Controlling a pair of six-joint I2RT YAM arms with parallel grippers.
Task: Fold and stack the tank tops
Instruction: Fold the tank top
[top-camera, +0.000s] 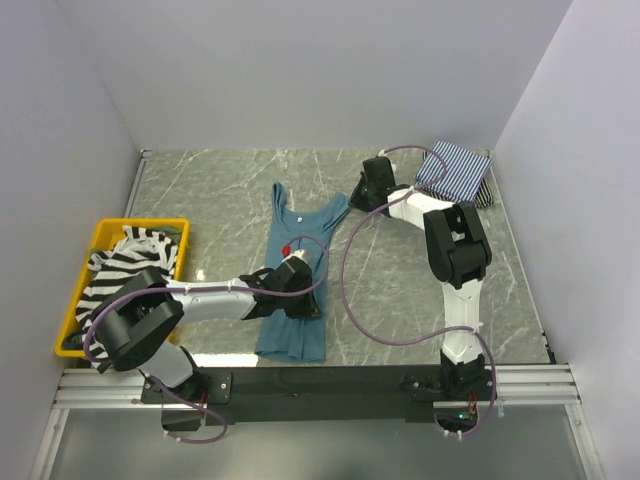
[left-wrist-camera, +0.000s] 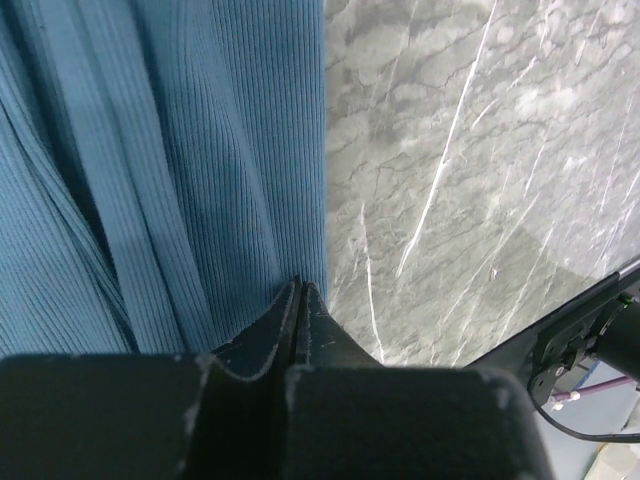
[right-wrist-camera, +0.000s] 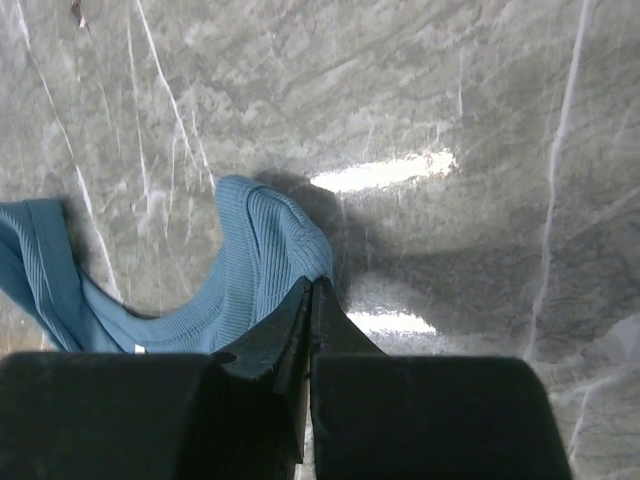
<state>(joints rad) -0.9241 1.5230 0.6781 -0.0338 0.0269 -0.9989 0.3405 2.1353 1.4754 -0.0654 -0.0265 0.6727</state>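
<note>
Tank top (top-camera: 290, 340) in ribbed teal lay lengthwise on the mid-table (top-camera: 400, 290), hem toward the arms. A small white tag (top-camera: 296, 218) at its neckline was too small to read. Left gripper (left-wrist-camera: 300, 290) was closed on the top's right edge, and right gripper (right-wrist-camera: 312, 285) was pinched shut on a shoulder strap. Striped top (top-camera: 125, 262) sat in the yellow bin (top-camera: 150, 225) at left; pinstriped top (top-camera: 455, 168) lay folded in the far right corner.
</note>
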